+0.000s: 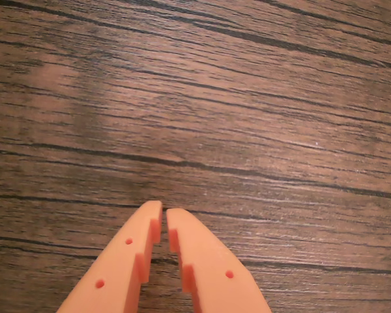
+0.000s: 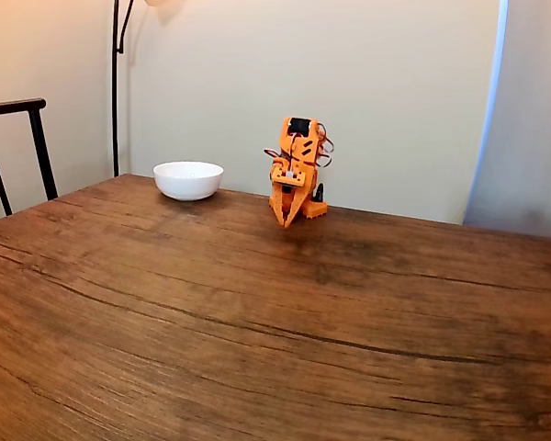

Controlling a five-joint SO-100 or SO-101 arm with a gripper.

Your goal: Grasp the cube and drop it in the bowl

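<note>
The white bowl [image 2: 188, 179] sits near the far edge of the wooden table, left of the arm in the fixed view. My orange gripper [image 2: 287, 223] is folded down close to the arm's base, tips pointing at the tabletop. In the wrist view the gripper [image 1: 164, 210] comes in from the bottom edge with its two fingertips nearly touching and nothing between them; bare wood lies under it. The blue cube is out of view.
The wooden table [image 2: 257, 312] stretches wide in front of the arm. A dark chair back [image 2: 18, 138] stands at the left edge and a lamp pole [image 2: 116, 83] rises behind the bowl.
</note>
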